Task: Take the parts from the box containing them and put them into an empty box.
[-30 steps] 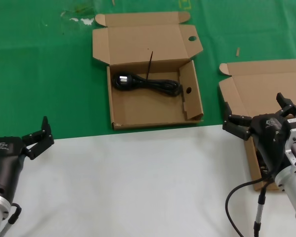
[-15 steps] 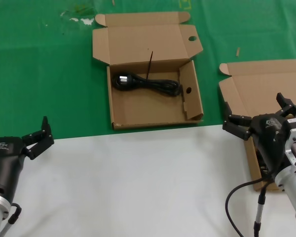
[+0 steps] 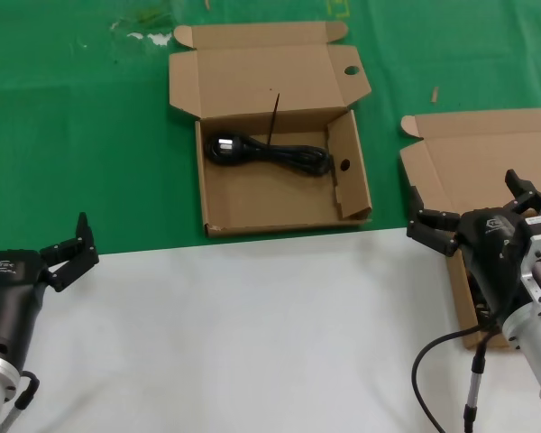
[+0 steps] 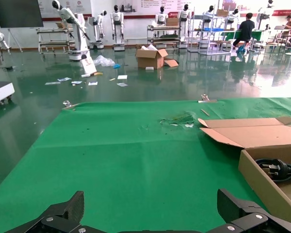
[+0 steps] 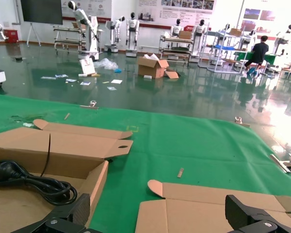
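Nothing moved since earlier frames, both arms parked same spots. Left gripper (image 3: 75,245) held wide open at bench's left edge. Right gripper (image 3: 473,209) spread wide over source box (image 3: 487,149) at right edge. One power cord (image 3: 266,152) seen coiled in holed box (image 3: 279,194) near far edge, well apart from all fingers.

Head cam looks steeply down on the green mat (image 3: 81,135), holed box (image 3: 279,171) mid-frame. Left wrist cam sits low near the mat (image 4: 136,165), faces level toward the hall, that box (image 4: 274,174) at frame edge. Right wrist cam, equally low and level, shares the same box (image 5: 48,165) with its cord (image 5: 29,182).
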